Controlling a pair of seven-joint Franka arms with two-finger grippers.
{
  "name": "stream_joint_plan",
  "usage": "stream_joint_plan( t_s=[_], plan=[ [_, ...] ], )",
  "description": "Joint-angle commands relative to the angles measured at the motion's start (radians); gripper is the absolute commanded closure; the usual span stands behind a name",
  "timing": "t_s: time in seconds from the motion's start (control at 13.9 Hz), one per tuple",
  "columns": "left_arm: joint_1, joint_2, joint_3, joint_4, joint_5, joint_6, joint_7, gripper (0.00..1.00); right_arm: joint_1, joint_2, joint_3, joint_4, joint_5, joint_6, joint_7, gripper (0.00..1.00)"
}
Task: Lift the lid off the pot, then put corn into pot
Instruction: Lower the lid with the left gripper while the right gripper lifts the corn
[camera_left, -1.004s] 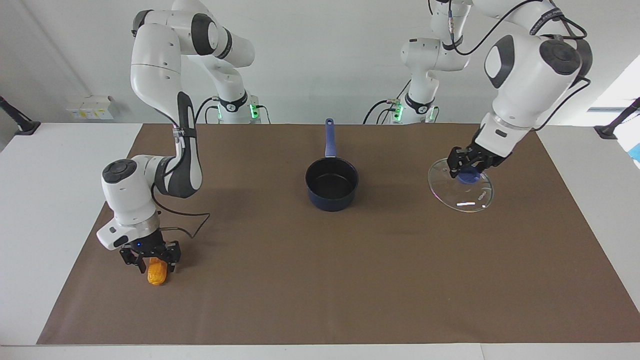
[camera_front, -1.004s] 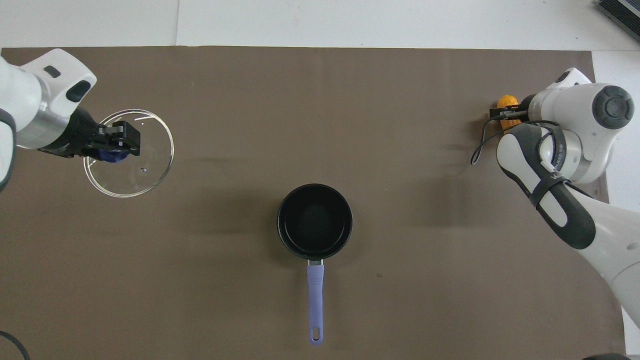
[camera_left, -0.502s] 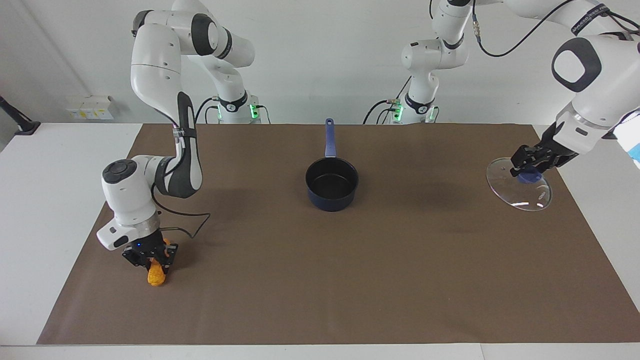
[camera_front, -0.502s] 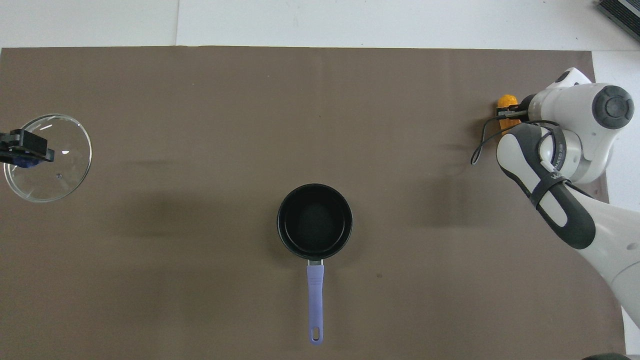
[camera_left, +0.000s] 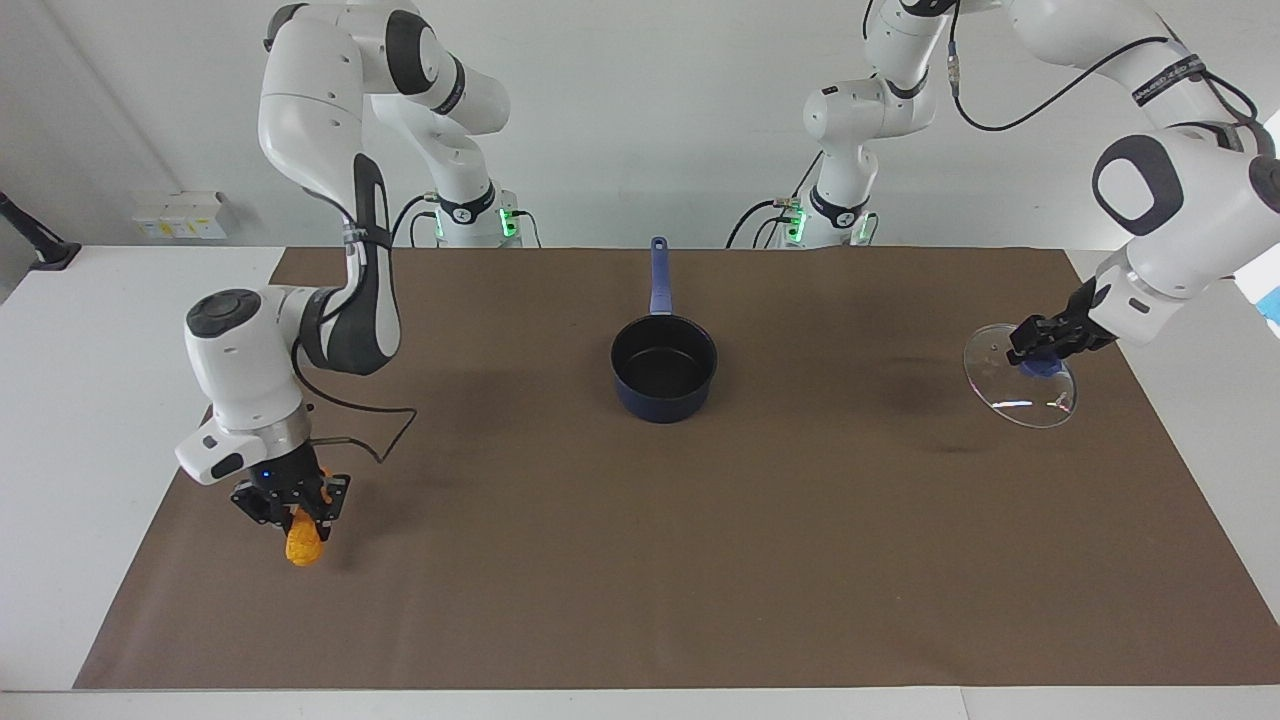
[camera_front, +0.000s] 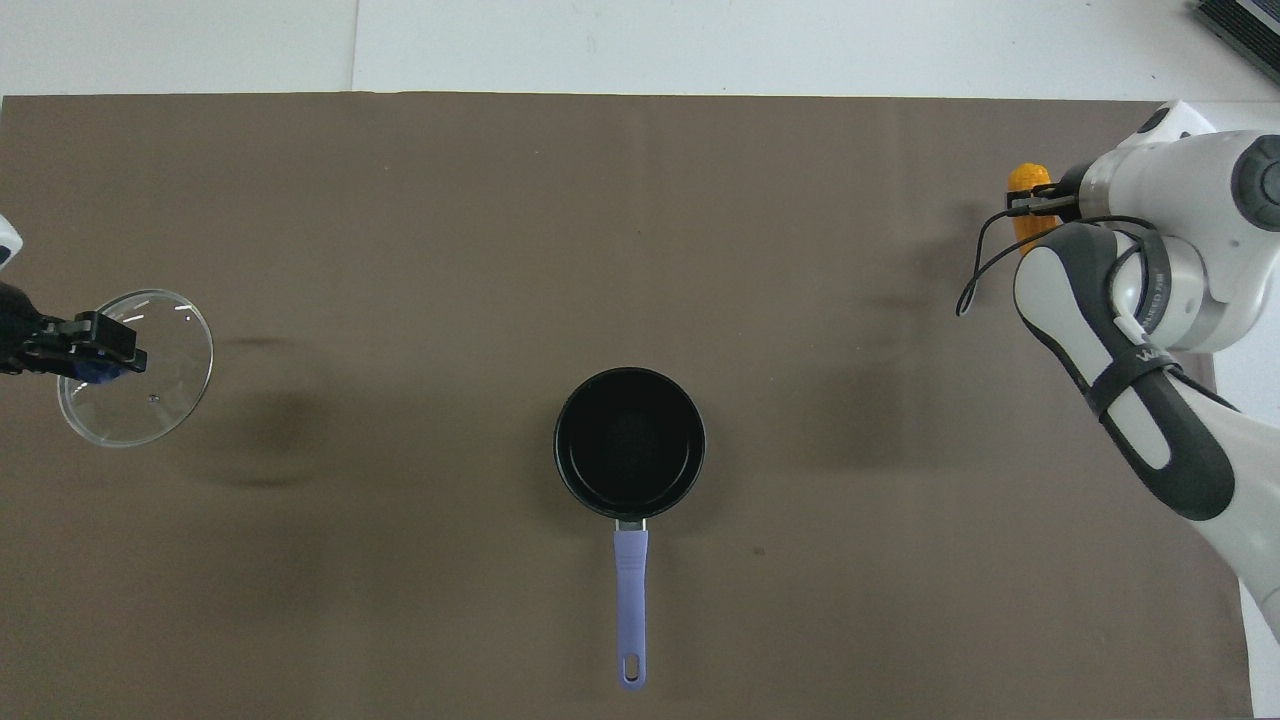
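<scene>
Corn (camera_left: 303, 545), a small orange-yellow cob with bumpy kernels, hangs pinched in the right tool (camera_left: 292, 510), its long axis near level and its underside clear of the brown surface (camera_left: 640, 560) at the right arm's end. The dark navy saucepan with the black interior (camera_left: 663, 375) stands open at mid-surface, well apart from the right tool and nearer to the robots than the point under it; its long blue handle (camera_left: 658, 275) points toward the robots. The coming move therefore appears to be a carry toward the left arm's end, finishing above the rim. The left tool (camera_left: 1040, 350) is clamped on the blue knob of the round clear glass lid (camera_left: 1020, 385), held tilted over the left arm's end.
</scene>
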Motion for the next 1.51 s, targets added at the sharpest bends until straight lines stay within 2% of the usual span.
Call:
stream_joint_plan(
  t_s=[0.0,0.36,0.43,0.5,0.57,0.72,1.15,1.43],
  plan=[
    [0.002,-0.045,-0.006,-0.153,-0.013,0.144,-0.005,1.00,0.023,-0.138,0.006,-0.025,0.003,-0.151,0.070,1.00],
    [-0.005,-0.068,-0.003,-0.363,-0.002,0.367,0.022,1.00,0.098,-0.287,0.004,-0.025,0.000,-0.388,0.242,1.00],
    [-0.006,-0.068,-0.005,-0.384,-0.002,0.405,0.021,0.98,0.123,-0.308,0.003,-0.024,-0.002,-0.434,0.304,1.00],
    [-0.008,-0.066,-0.003,-0.379,-0.002,0.406,0.022,0.35,0.155,-0.320,0.001,-0.025,-0.003,-0.471,0.379,1.00],
    [-0.009,-0.065,-0.003,-0.374,-0.002,0.398,0.022,0.00,0.183,-0.328,0.001,-0.025,-0.008,-0.492,0.455,1.00],
    [-0.008,-0.063,-0.003,-0.337,-0.002,0.360,0.015,0.00,0.252,-0.333,0.001,-0.025,-0.031,-0.497,0.579,1.00],
    [-0.017,-0.043,-0.012,-0.075,-0.002,0.133,-0.004,0.00,0.416,-0.357,0.013,-0.030,-0.020,-0.499,0.938,1.00],
    [-0.136,-0.048,-0.011,-0.004,0.044,0.058,-0.062,0.00,0.548,-0.347,0.013,-0.035,-0.029,-0.476,1.138,1.00]
  ],
)
